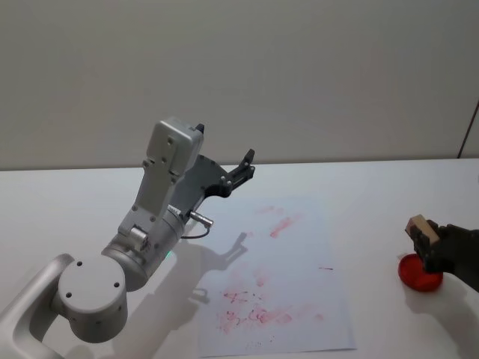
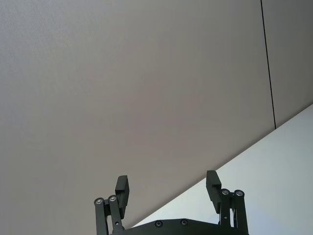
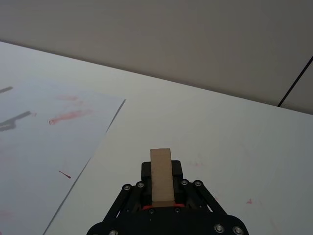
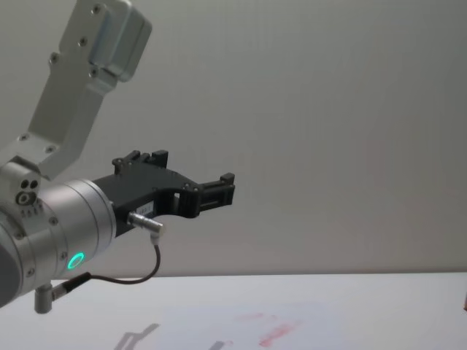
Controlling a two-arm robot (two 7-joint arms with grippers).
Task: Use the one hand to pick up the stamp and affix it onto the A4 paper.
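One white table [image 1: 389,194] carries the A4 paper [image 1: 299,247], flat and smeared with red ink. Left gripper [image 1: 243,166] hangs raised over the table's left side, fingers spread wide, holding nothing. Right gripper [image 1: 426,243] sits at the right edge, well clear of the paper, clamped on the stamp [image 1: 418,225], just above a red ink pad [image 1: 415,275].
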